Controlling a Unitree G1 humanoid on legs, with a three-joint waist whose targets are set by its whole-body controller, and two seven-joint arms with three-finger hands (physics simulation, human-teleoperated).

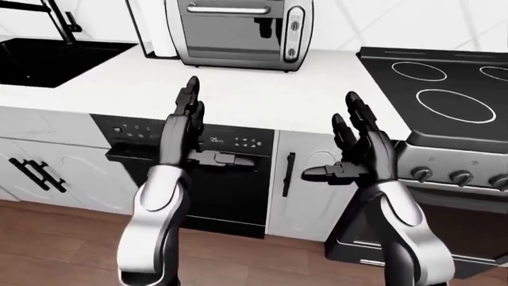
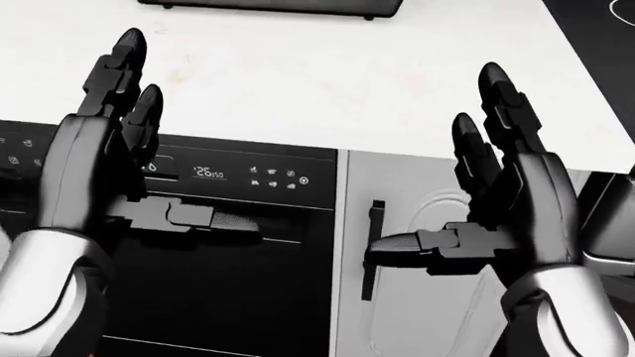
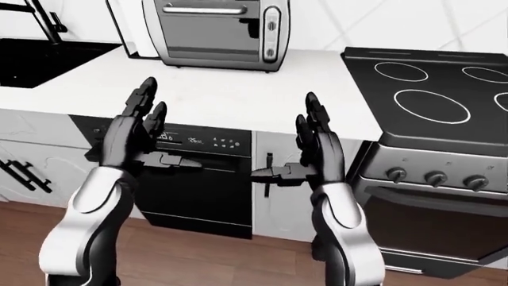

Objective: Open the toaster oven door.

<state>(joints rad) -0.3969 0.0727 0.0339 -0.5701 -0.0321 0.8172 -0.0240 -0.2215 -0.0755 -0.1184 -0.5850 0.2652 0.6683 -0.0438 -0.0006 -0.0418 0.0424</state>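
The toaster oven stands at the top of the left-eye view on the white counter, its glass door shut and its bar handle across the top. Only its dark bottom edge shows in the head view. My left hand and right hand are both raised in front of the counter edge, open, fingers pointing up and thumbs turned inward, holding nothing. Both are well short of the oven.
A black dishwasher with a lit panel sits under the counter behind my left hand. Beside it is a white cabinet door with a black handle. A black cooktop with knobs lies to the right, a dark sink to the left.
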